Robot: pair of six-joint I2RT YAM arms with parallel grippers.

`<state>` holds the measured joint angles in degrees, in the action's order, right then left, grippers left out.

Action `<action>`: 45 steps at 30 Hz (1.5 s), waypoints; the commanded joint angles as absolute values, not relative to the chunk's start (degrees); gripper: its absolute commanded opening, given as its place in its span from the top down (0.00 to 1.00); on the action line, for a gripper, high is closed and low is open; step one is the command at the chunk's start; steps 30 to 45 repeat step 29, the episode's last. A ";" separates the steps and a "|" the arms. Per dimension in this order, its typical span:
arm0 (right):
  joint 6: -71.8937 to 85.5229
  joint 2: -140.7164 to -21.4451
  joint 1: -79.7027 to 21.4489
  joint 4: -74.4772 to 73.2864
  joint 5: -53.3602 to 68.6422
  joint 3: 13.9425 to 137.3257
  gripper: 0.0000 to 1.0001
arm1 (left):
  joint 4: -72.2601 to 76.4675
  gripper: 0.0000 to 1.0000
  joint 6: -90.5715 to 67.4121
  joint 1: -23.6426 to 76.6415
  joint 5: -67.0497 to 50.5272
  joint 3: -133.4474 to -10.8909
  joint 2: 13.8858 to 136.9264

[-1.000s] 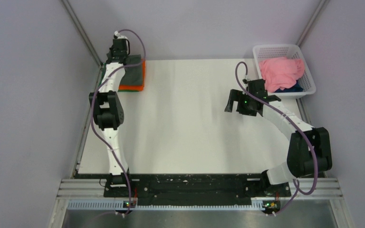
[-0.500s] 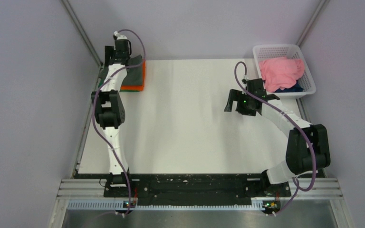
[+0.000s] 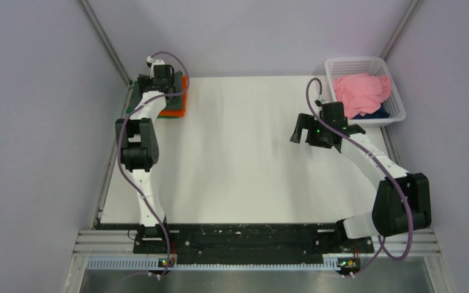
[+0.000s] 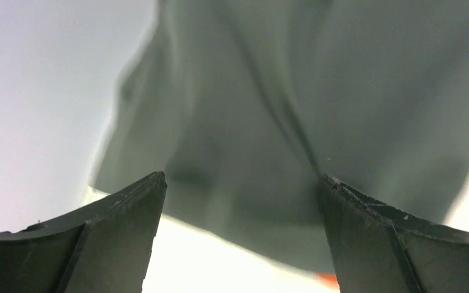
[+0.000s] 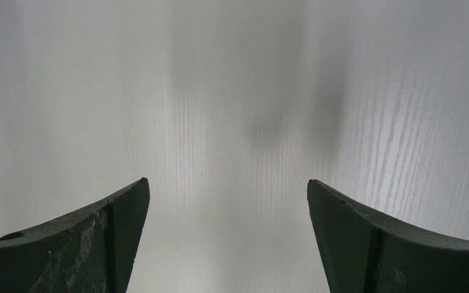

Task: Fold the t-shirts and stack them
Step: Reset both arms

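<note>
A folded dark grey t-shirt (image 4: 281,110) lies on top of the stack at the table's far left corner. An orange t-shirt (image 3: 177,107) shows under it, with a green edge (image 3: 170,116) lowest. My left gripper (image 3: 159,82) hovers over this stack, and in its wrist view it (image 4: 241,183) stands open with nothing between the fingers. A sliver of orange (image 4: 327,279) peeks out below the grey cloth. My right gripper (image 3: 304,129) is open over bare table (image 5: 227,189). A pink t-shirt (image 3: 360,90) and a navy one (image 3: 375,113) lie crumpled in the basket.
The white lattice basket (image 3: 357,62) stands at the far right corner, just beyond my right gripper. Walls close in behind and on both sides. The white tabletop (image 3: 238,159) stretches between the two arms.
My left gripper has opened and let go of the dark grey t-shirt, which now rests on the stack; the wrist shifted slightly toward me. My right arm moved only slightly.
</note>
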<state>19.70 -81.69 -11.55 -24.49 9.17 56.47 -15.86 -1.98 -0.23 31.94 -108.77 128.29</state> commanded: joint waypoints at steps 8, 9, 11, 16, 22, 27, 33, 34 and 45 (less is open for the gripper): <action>21.13 -64.70 -11.06 -18.45 2.98 44.64 0.01 | -6.79 0.01 -22.44 14.83 27.52 -68.24 85.43; 21.48 -62.38 -11.05 -17.89 2.23 43.04 0.01 | -8.60 0.01 -25.00 15.92 26.64 -65.73 82.52; 22.25 -58.61 -11.00 -17.39 0.44 40.20 0.01 | -11.73 0.01 -29.16 18.17 25.81 -60.41 77.33; 23.35 -50.79 -11.02 -17.22 -2.40 34.64 0.01 | -18.79 0.01 -35.68 23.76 24.51 -48.68 65.07; 25.94 -45.76 -11.03 -16.09 -4.61 30.09 0.01 | -20.70 0.01 -41.59 25.05 22.96 -37.48 50.74; 28.30 -45.15 -11.06 -14.77 -5.71 29.30 0.01 | -21.97 0.01 -40.08 25.05 23.95 -37.89 47.74; 28.87 -45.16 -11.13 -13.04 -5.91 28.92 0.01 | -22.62 0.01 -39.45 25.05 22.18 -39.06 48.20; 28.87 -45.16 -11.13 -13.04 -5.91 28.92 0.01 | -22.62 0.01 -39.45 25.05 22.18 -39.06 48.20; 28.87 -45.16 -11.13 -13.04 -5.91 28.92 0.01 | -22.62 0.01 -39.45 25.05 22.18 -39.06 48.20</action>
